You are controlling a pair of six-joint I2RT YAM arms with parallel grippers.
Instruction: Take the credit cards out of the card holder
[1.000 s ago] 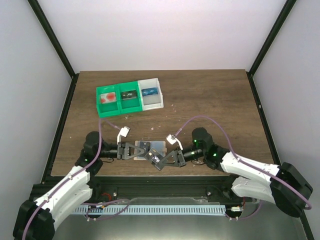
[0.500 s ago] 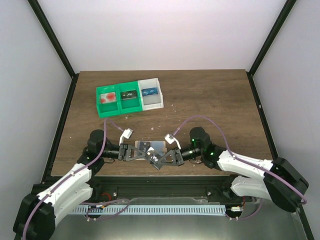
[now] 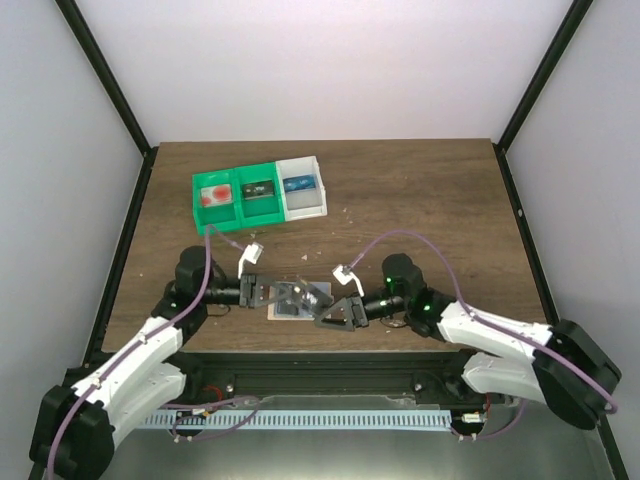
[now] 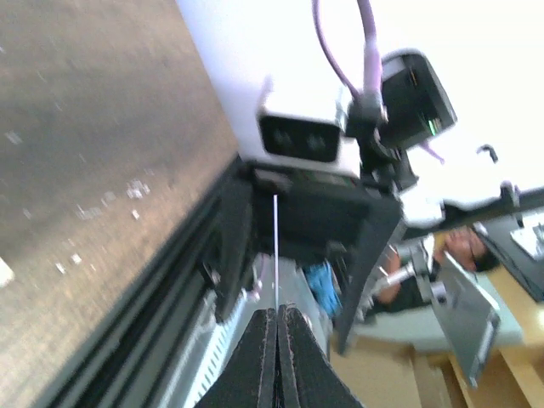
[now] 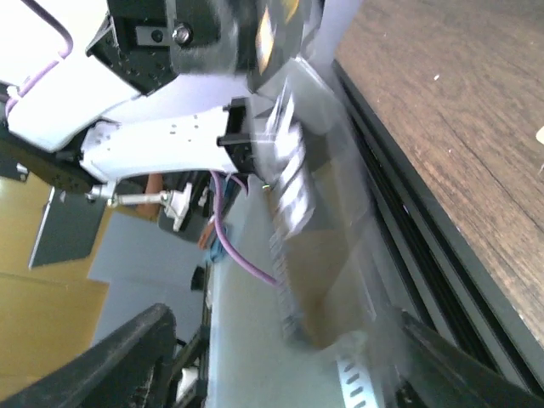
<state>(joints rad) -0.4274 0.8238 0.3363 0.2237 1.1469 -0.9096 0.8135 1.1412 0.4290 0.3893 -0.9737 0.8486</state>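
**Table, brown wood-grain top**

Table: one item, dark-framed edges. Carries a green tray with two compartments, toward the far left. A white tray touches the green tray's right side. Scattered pale specks lie right of the green tray and nearer than it.

Counter: one.
Tray compartments: three, namely two green compartments and one white compartment.
Cards: three, one per compartment: red-white card, dark card, blue card.
Holder: one, nearer than the compartments.
End effectors: two, left end effector and right end effector, flanking the holder.
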